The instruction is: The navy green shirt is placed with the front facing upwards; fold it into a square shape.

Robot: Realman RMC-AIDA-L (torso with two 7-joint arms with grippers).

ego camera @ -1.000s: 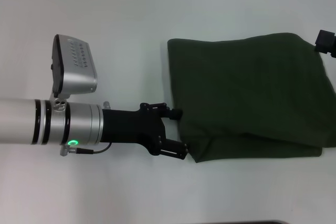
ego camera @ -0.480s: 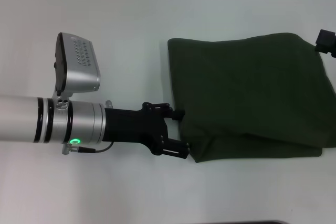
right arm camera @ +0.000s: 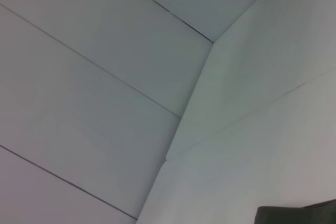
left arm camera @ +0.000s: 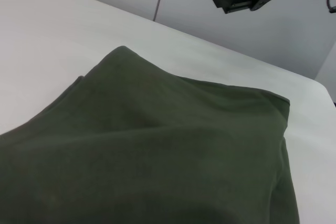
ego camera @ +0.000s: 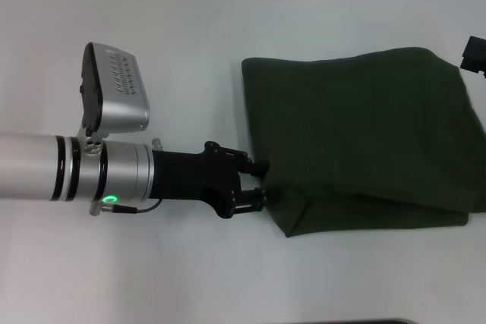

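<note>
**Folded shirt, left edge being gripped**

Item: navy green shirt [ego camera: 357, 138], lying on the white table [ego camera: 228, 28] right of centre, already folded to a rough rectangle, plain side up; no lettering or collar in view. Lower layer juts out along the near edge.

Left gripper [ego camera: 260, 180]: at the shirt's left edge, near corner. Its fingers, spread wider a second ago, are now drawing together at the hem, apparently to pinch it; contact itself is hard to confirm.

Right gripper [ego camera: 474, 53]: raised off the far right corner, retreating slightly; finger state cannot be told.

Assessment: closure suggests another fold is starting.
</note>
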